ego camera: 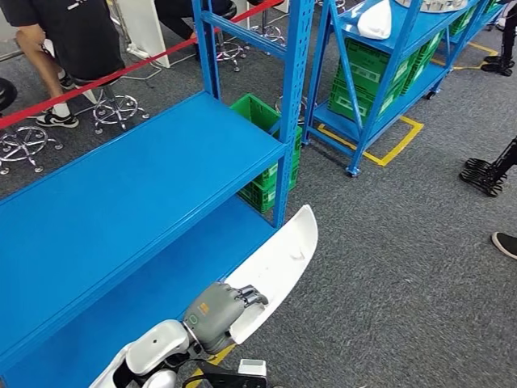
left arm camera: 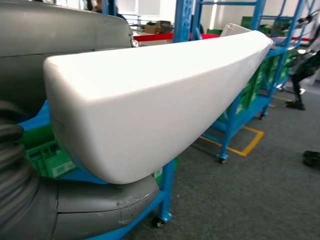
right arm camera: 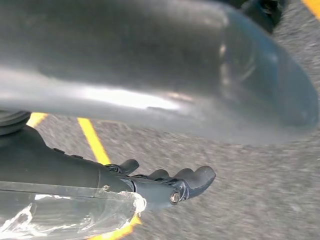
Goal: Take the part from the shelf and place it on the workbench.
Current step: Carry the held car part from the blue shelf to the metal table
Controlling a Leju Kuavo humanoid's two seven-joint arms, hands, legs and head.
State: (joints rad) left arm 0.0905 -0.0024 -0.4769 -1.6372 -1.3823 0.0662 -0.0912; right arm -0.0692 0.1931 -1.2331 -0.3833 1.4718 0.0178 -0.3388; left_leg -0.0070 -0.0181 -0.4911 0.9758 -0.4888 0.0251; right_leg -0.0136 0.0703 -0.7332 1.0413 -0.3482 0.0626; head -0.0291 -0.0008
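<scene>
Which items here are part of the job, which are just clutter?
Job:
- white part, held by left hand
- blue shelf

Clutter:
- green crates
- second blue rack
- stools
- red tape

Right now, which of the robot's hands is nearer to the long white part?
Left. The left hand grips the long white part at its near end, beside the blue shelf. The right hand hangs over the grey floor, touching nothing.
</scene>
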